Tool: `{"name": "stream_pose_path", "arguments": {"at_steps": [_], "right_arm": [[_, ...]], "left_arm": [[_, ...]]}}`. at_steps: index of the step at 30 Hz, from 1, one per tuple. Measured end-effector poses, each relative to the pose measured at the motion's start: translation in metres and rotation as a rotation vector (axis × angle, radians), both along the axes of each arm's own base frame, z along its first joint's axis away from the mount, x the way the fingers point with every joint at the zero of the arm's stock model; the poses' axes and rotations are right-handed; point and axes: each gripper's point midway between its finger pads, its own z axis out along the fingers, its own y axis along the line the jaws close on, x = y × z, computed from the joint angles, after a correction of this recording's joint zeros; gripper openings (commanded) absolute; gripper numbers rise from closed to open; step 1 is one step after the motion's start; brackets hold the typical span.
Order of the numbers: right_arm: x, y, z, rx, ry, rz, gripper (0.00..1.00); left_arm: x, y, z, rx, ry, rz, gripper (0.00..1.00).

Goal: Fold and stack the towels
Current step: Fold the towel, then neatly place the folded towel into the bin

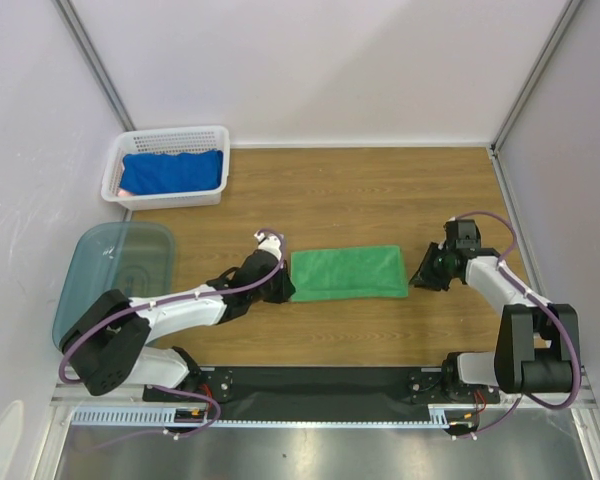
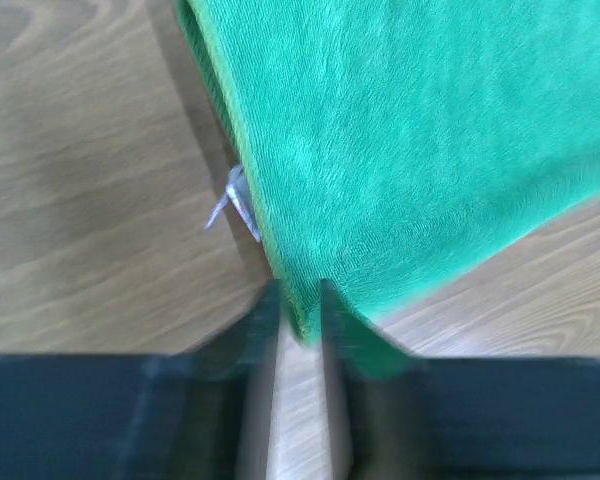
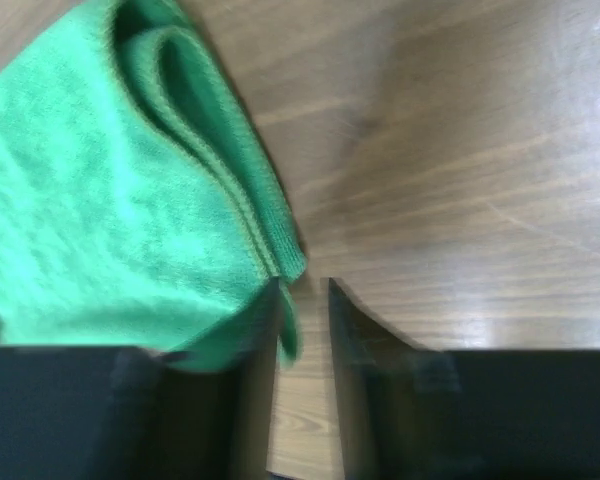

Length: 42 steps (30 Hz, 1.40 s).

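Note:
A bright green towel (image 1: 346,272) lies folded into a flat rectangle in the middle of the table. My left gripper (image 1: 283,283) is low at its left end. In the left wrist view its jaws (image 2: 300,300) stand slightly apart, with a corner of the green towel (image 2: 410,150) between the tips. My right gripper (image 1: 420,275) is at the towel's right end. Its jaws (image 3: 305,290) are parted too. A sliver of the green towel's (image 3: 110,200) folded corner rests against one finger and is clear of the other. A royal blue towel (image 1: 172,172) lies in the basket.
The white perforated basket (image 1: 170,135) stands at the back left. A translucent teal tub (image 1: 120,265) sits at the left edge beside my left arm. A small white tag (image 2: 235,205) sticks out from the green towel's edge. White walls enclose the table.

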Motion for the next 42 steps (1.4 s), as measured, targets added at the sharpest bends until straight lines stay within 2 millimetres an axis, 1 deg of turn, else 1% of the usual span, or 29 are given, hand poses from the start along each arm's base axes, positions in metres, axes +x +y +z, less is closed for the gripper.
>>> {"name": "stream_pose_path", "arguments": {"at_steps": [1, 2, 3, 4, 6, 7, 10, 12, 13, 15, 17, 19, 21, 23, 24, 26, 27, 29, 30, 32, 33, 35, 36, 38, 42], "right_arm": [[-0.002, -0.001, -0.002, -0.003, 0.013, 0.004, 0.49], [-0.004, -0.001, -0.003, -0.006, 0.026, 0.006, 0.55], [-0.006, -0.001, -0.002, -0.007, 0.038, 0.011, 0.62], [-0.006, -0.001, 0.0, -0.009, 0.041, 0.014, 0.65], [-0.002, -0.001, 0.01, -0.008, 0.032, 0.025, 0.7], [0.003, 0.0, 0.016, -0.006, 0.016, 0.03, 0.72], [0.023, 0.005, 0.036, 0.017, -0.061, 0.054, 0.73], [0.031, 0.009, 0.042, 0.034, -0.095, 0.071, 0.73], [0.035, 0.01, 0.043, 0.041, -0.107, 0.079, 0.73], [0.041, 0.014, 0.036, 0.045, -0.104, 0.097, 0.71], [0.043, 0.017, 0.022, 0.039, -0.071, 0.116, 0.69], [0.042, 0.021, 0.01, 0.027, -0.036, 0.134, 0.67], [0.04, 0.023, 0.0, 0.013, -0.007, 0.15, 0.65], [0.04, 0.024, -0.004, 0.003, 0.004, 0.16, 0.64], [0.041, 0.024, -0.004, -0.002, 0.005, 0.161, 0.63], [0.043, 0.024, -0.005, -0.009, 0.002, 0.161, 0.62], [0.044, 0.024, -0.005, -0.013, 0.001, 0.161, 0.62], [0.044, 0.024, -0.006, -0.015, 0.003, 0.161, 0.61], [0.044, 0.024, -0.007, -0.018, 0.006, 0.16, 0.62], [0.044, 0.023, -0.008, -0.026, 0.01, 0.156, 0.63], [0.044, 0.022, -0.008, -0.028, 0.014, 0.153, 0.64], [0.045, 0.021, -0.005, -0.026, 0.015, 0.147, 0.65], [0.048, 0.021, -0.002, -0.022, 0.013, 0.141, 0.65], [0.056, 0.018, 0.009, -0.008, 0.002, 0.119, 0.66], [0.088, 0.005, 0.051, 0.001, -0.078, 0.065, 0.78]], "left_arm": [[-0.002, 0.002, -0.002, 0.018, 0.006, -0.002, 0.55], [-0.004, 0.005, -0.003, 0.037, 0.01, -0.006, 0.63], [-0.005, 0.008, -0.002, 0.052, 0.015, -0.008, 0.75], [-0.006, 0.01, 0.0, 0.06, 0.015, -0.008, 0.78], [-0.005, 0.011, 0.009, 0.063, 0.004, -0.008, 0.82], [-0.004, 0.011, 0.016, 0.057, -0.006, -0.005, 0.85], [0.005, 0.006, 0.037, 0.031, -0.046, 0.009, 0.86], [0.015, 0.002, 0.046, 0.018, -0.06, 0.024, 0.84], [0.018, 0.0, 0.047, 0.016, -0.057, 0.029, 0.83], [0.028, -0.001, 0.041, 0.02, -0.033, 0.057, 0.81], [0.037, 0.002, 0.027, 0.036, 0.007, 0.092, 0.8], [0.039, 0.006, 0.008, 0.061, 0.053, 0.116, 0.8], [0.039, 0.01, -0.003, 0.078, 0.083, 0.13, 0.8], [0.04, 0.006, -0.008, 0.069, 0.094, 0.129, 0.78], [0.041, 0.004, -0.009, 0.062, 0.094, 0.128, 0.75], [0.042, 0.0, -0.014, 0.05, 0.101, 0.118, 0.73], [0.043, -0.003, -0.016, 0.043, 0.102, 0.113, 0.68], [0.048, -0.011, -0.015, 0.016, 0.092, 0.099, 0.6], [0.05, -0.015, -0.017, 0.008, 0.093, 0.094, 0.49], [0.054, -0.02, -0.019, -0.004, 0.094, 0.089, 0.38], [0.055, -0.022, -0.022, -0.003, 0.097, 0.087, 0.24], [0.062, -0.028, -0.023, -0.002, 0.097, 0.081, 0.12], [0.065, -0.031, -0.025, 0.006, 0.1, 0.075, 0.0], [0.075, -0.037, -0.024, 0.019, 0.09, 0.063, 0.0], [0.097, -0.038, -0.021, 0.1, 0.058, 0.052, 0.0]]}}
